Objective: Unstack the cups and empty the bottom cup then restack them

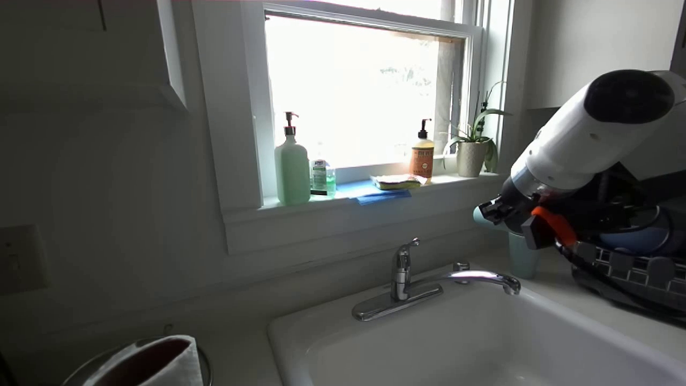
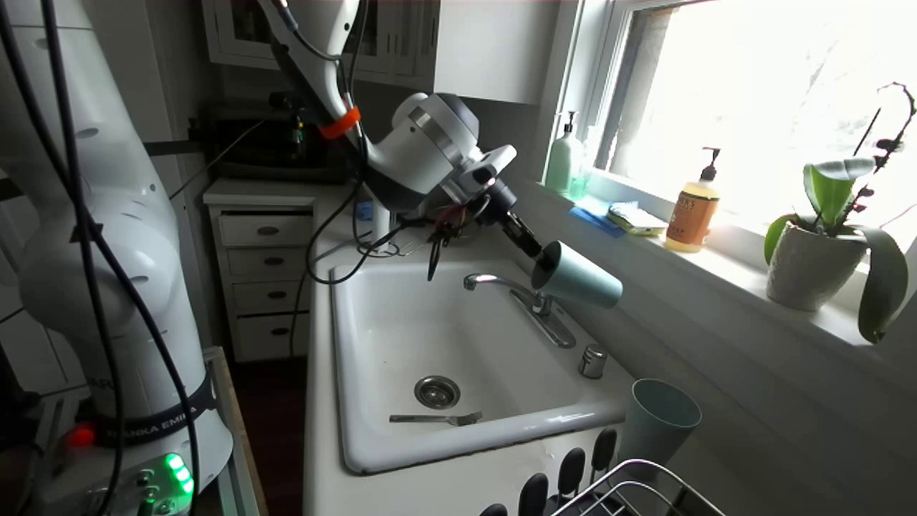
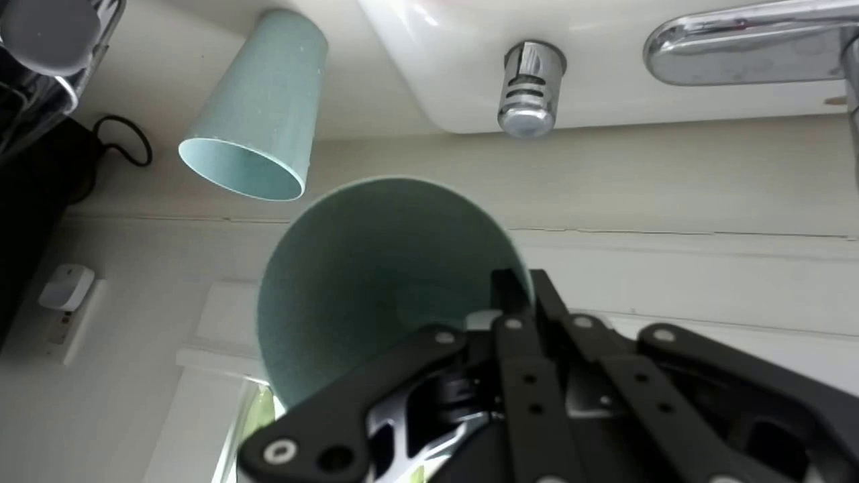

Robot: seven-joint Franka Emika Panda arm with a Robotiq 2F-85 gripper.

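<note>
The tool (image 3: 529, 292), its black fingers (image 3: 508, 293) drawn tightly together, pinches the thin rim of the held cup (image 2: 582, 278), one finger inside the mouth and one outside. That smooth, tapered, pale blue tumbler is aloft, tipped well over. The wrist view looks into its round mouth and dim interior; in an exterior view its closed end (image 1: 484, 216) peeps out from behind the tool. Its twin, the standing cup (image 2: 655, 423), upright on the bench (image 2: 444, 487) just beside the sink (image 2: 401, 330), shows in all three views. In an exterior view a metal fork (image 2: 430, 418) lies in the glossy white basin near the round drain (image 2: 437, 392). The wrist view shows a slotted chrome cap (image 3: 530, 90) up close and a white plug (image 3: 67, 287).
</note>
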